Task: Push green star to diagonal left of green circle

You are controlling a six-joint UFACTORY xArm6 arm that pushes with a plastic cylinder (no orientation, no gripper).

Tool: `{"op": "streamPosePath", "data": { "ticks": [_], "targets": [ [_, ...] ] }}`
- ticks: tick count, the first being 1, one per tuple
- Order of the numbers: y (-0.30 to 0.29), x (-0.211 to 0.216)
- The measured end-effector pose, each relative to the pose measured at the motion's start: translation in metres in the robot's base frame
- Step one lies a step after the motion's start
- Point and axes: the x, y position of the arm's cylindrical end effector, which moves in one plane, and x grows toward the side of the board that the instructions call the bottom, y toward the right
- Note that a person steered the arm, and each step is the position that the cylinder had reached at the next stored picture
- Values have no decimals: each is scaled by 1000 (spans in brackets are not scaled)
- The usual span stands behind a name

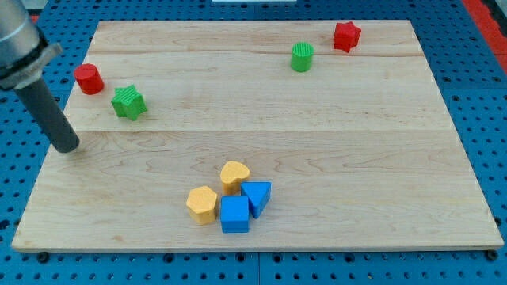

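Observation:
The green star (128,103) lies near the view's left edge of the wooden board (317,150). The green circle (302,57) stands far off toward the view's top, right of centre. My tip (66,147) rests on the board at the view's left, below and to the left of the green star, a short gap apart from it. The rod slants up to the view's top left corner.
A red circle (89,78) sits just up-left of the green star. A red star (346,36) lies right of the green circle. A yellow heart (234,174), yellow hexagon (202,204), blue square (234,214) and blue triangle (257,195) cluster at the bottom centre.

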Motion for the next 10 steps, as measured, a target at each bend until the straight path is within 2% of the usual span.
{"op": "streamPosePath", "data": {
  "ticks": [1,2,3,7,8,10],
  "targets": [
    [-2,-28],
    [61,-61],
    [96,-77],
    [172,-83],
    [179,-83],
    [145,-90]
  ]
}}
